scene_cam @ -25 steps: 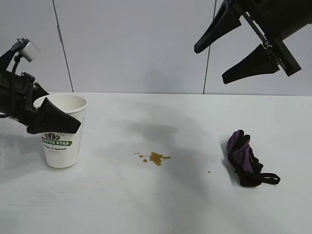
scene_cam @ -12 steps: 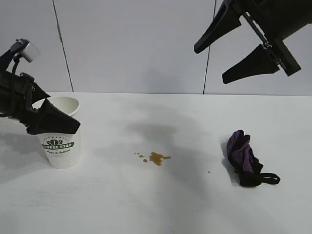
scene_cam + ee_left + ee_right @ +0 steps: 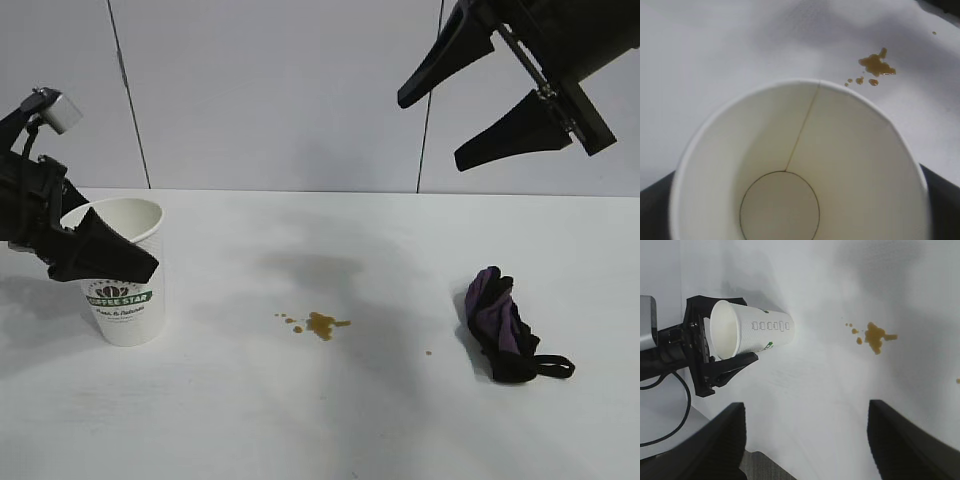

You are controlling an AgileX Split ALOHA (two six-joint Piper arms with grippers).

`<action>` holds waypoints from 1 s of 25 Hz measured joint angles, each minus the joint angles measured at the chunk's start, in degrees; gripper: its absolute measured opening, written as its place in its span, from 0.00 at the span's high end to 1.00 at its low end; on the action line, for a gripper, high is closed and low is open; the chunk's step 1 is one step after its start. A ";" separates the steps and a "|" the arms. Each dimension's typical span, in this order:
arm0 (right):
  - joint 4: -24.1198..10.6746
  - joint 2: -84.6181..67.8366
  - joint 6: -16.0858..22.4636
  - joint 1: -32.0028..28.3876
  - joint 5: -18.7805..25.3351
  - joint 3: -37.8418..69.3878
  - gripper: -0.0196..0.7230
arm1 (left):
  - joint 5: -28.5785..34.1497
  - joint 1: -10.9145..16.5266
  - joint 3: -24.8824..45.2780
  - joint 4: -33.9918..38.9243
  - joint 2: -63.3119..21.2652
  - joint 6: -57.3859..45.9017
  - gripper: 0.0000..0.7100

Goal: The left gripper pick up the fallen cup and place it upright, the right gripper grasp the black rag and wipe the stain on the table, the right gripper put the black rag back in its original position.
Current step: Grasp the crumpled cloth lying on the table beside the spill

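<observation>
The white cup [image 3: 125, 300] with its green logo stands upright on the table [image 3: 300, 420] at the left. My left gripper [image 3: 120, 245] is open, its fingers [image 3: 100, 258] spread on either side of the cup just under the rim. The left wrist view looks straight down into the cup [image 3: 800, 150], which is empty. The brown stain [image 3: 320, 323] lies mid-table. The black and purple rag [image 3: 500, 325] lies to the right of the stain. My right gripper [image 3: 430, 132] hangs high above the rag's side, open and holding nothing. Its wrist view shows the stain [image 3: 873, 336] and the cup [image 3: 755, 332] far below.
A grey panelled wall [image 3: 280, 90] runs along the table's far edge. A tiny brown droplet [image 3: 428, 352] sits between the stain and the rag. The table's edge [image 3: 765, 462] shows under my right gripper.
The cup has settled upright from a slight tilt. My left gripper opened a little wider and drew back to the left around it. My right gripper has not moved.
</observation>
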 joint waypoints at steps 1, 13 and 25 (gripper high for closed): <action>0.00 0.00 0.00 0.00 0.00 0.00 0.34 | 0.00 0.00 0.00 0.13 0.00 -0.60 0.02; 0.26 0.00 -0.42 0.00 0.00 0.00 0.34 | -2.10 0.00 0.00 6.16 -0.25 -6.32 0.02; 0.44 0.00 -0.53 0.00 -0.04 0.00 0.34 | -2.85 0.00 0.00 24.47 -8.13 -23.17 0.02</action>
